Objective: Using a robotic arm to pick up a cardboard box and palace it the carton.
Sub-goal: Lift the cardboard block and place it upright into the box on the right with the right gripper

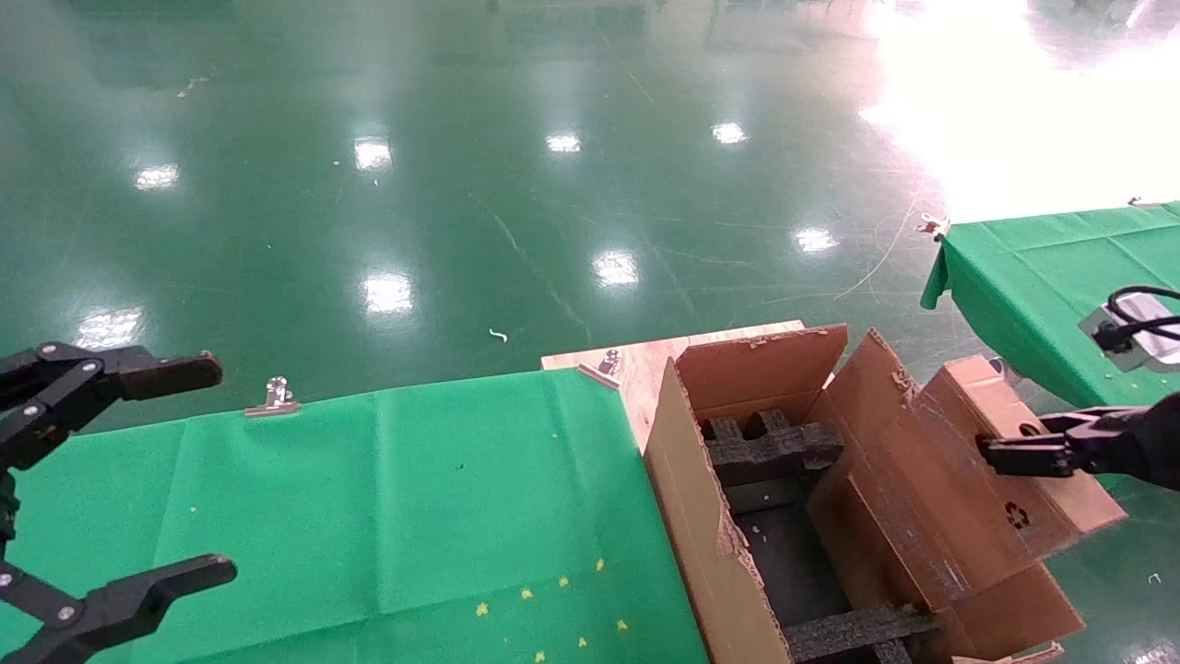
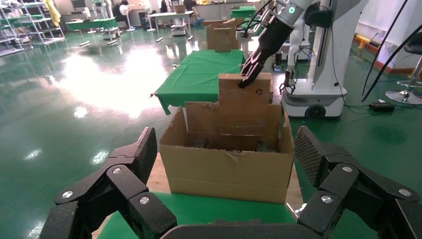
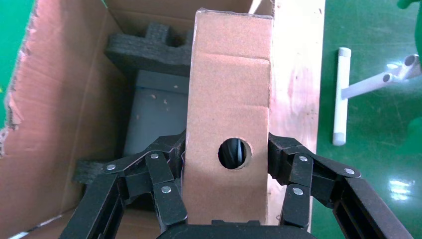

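My right gripper (image 1: 991,454) is shut on the small flat brown cardboard box (image 1: 1014,461) with its round hole and recycling mark. It holds the box tilted over the right flap of the large carton (image 1: 701,516). In the right wrist view the fingers (image 3: 171,164) clamp both sides of the box (image 3: 229,114), above the carton's dark foam inserts (image 3: 149,47). The left wrist view shows the white right arm (image 2: 293,10) holding the box (image 2: 245,104) behind the carton (image 2: 226,169). My left gripper (image 1: 171,470) is open and empty over the green cloth at the near left.
The carton stands on a wooden board (image 1: 636,364) next to the green-clothed table (image 1: 369,516), whose cloth is held by metal clips (image 1: 274,397). A second green table (image 1: 1042,267) stands at the right. White tubes (image 3: 341,94) lie on the floor beside the carton.
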